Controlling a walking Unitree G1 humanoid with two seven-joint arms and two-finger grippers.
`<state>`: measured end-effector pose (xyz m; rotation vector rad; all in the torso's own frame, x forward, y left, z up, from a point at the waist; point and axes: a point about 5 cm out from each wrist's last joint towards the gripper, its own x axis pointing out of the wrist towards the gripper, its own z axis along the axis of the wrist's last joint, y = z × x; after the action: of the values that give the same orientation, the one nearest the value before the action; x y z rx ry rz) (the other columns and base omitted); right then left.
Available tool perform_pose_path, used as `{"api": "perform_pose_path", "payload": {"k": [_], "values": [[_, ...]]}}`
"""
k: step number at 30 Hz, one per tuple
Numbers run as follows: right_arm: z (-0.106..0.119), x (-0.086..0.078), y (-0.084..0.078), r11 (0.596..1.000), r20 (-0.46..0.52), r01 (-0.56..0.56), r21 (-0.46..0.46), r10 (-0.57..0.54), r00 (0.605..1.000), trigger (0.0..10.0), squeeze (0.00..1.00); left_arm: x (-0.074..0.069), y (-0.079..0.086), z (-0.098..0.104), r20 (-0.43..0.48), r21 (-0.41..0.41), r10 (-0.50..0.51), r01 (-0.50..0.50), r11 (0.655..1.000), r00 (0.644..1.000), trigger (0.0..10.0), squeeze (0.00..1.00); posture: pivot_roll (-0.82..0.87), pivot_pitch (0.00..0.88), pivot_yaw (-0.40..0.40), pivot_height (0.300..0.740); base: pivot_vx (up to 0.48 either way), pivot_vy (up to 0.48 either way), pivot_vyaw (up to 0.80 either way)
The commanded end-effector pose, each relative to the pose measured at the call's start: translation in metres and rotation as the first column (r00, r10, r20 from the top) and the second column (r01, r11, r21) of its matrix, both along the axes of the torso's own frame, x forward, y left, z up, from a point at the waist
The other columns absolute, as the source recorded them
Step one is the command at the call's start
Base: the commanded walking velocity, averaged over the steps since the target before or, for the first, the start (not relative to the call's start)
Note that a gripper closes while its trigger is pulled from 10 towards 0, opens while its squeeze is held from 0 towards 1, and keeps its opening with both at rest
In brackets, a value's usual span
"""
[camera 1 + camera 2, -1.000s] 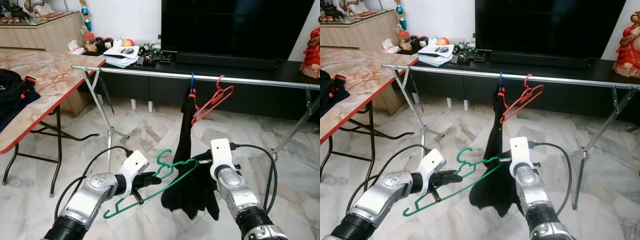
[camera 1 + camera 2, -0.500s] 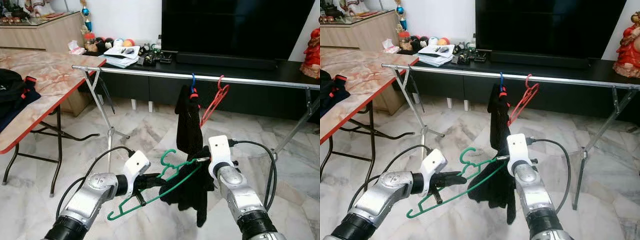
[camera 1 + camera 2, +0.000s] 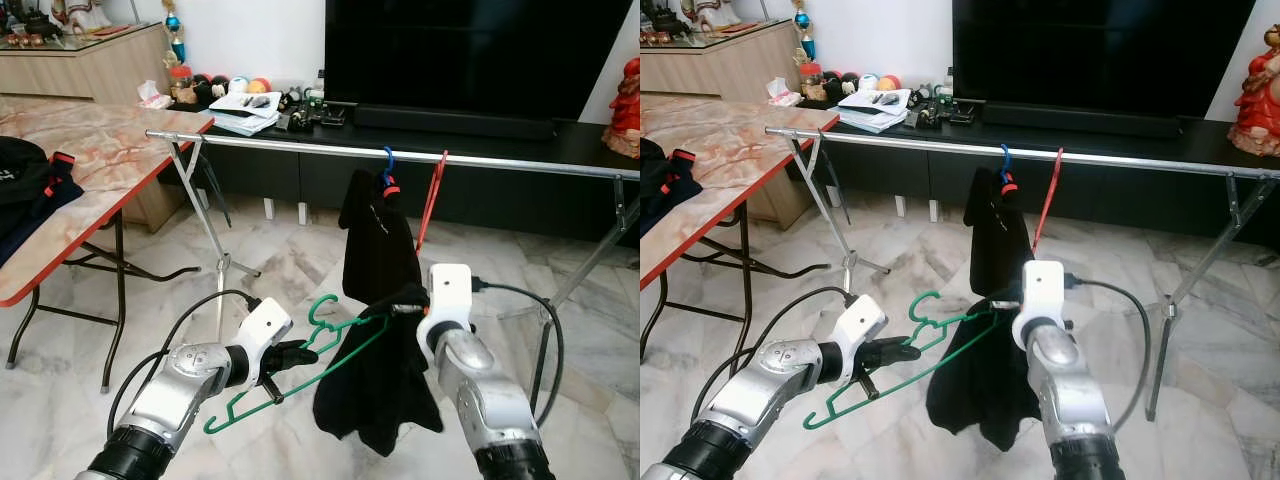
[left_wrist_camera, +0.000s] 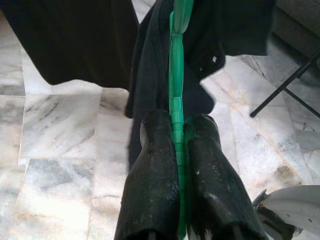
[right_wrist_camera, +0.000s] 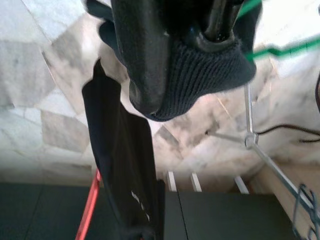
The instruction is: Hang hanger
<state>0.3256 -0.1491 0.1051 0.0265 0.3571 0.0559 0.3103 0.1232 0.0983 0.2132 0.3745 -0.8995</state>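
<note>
Green hanger (image 3: 300,365) held low in front of rail (image 3: 300,146), not yet hung.

Left gripper (image 4: 177,150) clamped on its thin bar; right gripper (image 3: 405,310), at 3 o'clock of it, pinches black garment (image 3: 375,390) at the hanger's end. Hanger looks light, stiff, slick plastic: grip near the hook. Cloth is soft, could slide off.

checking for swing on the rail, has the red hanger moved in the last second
Yes. The red hanger has swung from splayed out to the right of its hook to hanging almost straight down from the metal rail, edge-on beside the black garment.
</note>
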Motion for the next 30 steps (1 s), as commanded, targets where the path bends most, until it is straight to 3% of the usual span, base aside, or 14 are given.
{"api": "perform_pose_path", "payload": {"k": [1,3,5,6,7,11,13,17,20,27,30], "values": [[0.008,0.0,-0.001,1.0,0.024,-0.01,-0.021,0.01,1.0,10.0,0.0,0.005,0.005,0.006,0.038,0.003,0.026,-0.026,1.0,0.999,10.0,0.0,0.07,0.003,0.03,0.74,0.0,0.0,0.0],[0.0,-0.007,-0.005,0.988,-0.012,-0.055,-0.146,0.054,0.998,10.0,0.0,0.006,0.003,0.008,0.046,-0.018,0.026,-0.026,1.0,0.999,10.0,0.0,0.07,0.006,0.028,0.74,0.0,0.0,0.0],[-0.002,-0.009,-0.006,0.982,-0.019,-0.07,-0.173,0.067,0.998,10.0,0.0,0.006,0.002,0.008,0.044,-0.027,0.022,-0.021,0.999,0.999,10.0,0.0,0.07,0.006,0.028,0.74,0.0,0.0,0.0],[-0.002,-0.009,-0.006,0.982,-0.02,-0.078,-0.172,0.076,0.997,10.0,0.0,0.006,0.001,0.008,0.044,-0.03,0.019,-0.018,0.999,0.999,10.0,0.0,0.07,0.008,0.029,0.74,0.0,0.0,0.0],[0.009,-0.007,0.0,0.981,0.044,-0.13,-0.141,0.137,0.99,10.0,0.0,0.002,0.0,0.008,0.026,-0.039,-0.013,0.014,0.999,1.0,10.0,0.0,0.07,0.008,0.03,0.74,0.0,0.0,0.0],[0.019,-0.006,0.005,0.979,0.086,-0.162,-0.123,0.173,0.981,10.0,0.0,0.0,0.0,0.007,0.011,-0.047,-0.034,0.035,0.998,0.999,10.0,0.0,0.07,0.01,0.031,0.74,0.0,0.0,0.0],[0.044,0.0,0.015,0.973,0.186,-0.215,-0.079,0.226,0.956,10.0,0.0,-0.007,0.001,0.009,-0.021,-0.072,-0.093,0.091,0.993,0.995,10.0,0.0,0.07,0.011,0.032,0.74,0.0,0.0,0.0],[0.057,0.004,0.018,0.973,0.232,-0.223,-0.064,0.231,0.945,10.0,0.0,-0.008,0.003,0.01,-0.028,-0.081,-0.101,0.099,0.992,0.994,10.0,0.0,0.07,0.014,0.034,0.74,0.0,0.0,0.0],[0.073,0.003,0.029,0.962,0.272,-0.273,0.016,0.259,0.927,10.0,0.0,-0.009,0.004,0.011,-0.037,-0.096,-0.118,0.114,0.989,0.992,10.0,0.0,0.07,0.016,0.035,0.74,0.0,0.0,0.0],[0.077,-0.006,0.043,0.924,0.288,-0.377,0.058,0.346,0.893,10.0,0.0,-0.01,0.005,0.013,-0.043,-0.11,-0.124,0.118,0.987,0.991,10.0,0.0,0.07,0.021,0.037,0.74,0.0,0.0,0.0],[0.055,-0.002,0.027,0.961,0.189,-0.274,-0.031,0.274,0.943,10.0,0.0,-0.011,0.003,0.014,-0.045,-0.123,-0.131,0.125,0.985,0.99,10.0,0.0,0.07,0.02,0.037,0.74,0.0,0.0,0.0]]}}
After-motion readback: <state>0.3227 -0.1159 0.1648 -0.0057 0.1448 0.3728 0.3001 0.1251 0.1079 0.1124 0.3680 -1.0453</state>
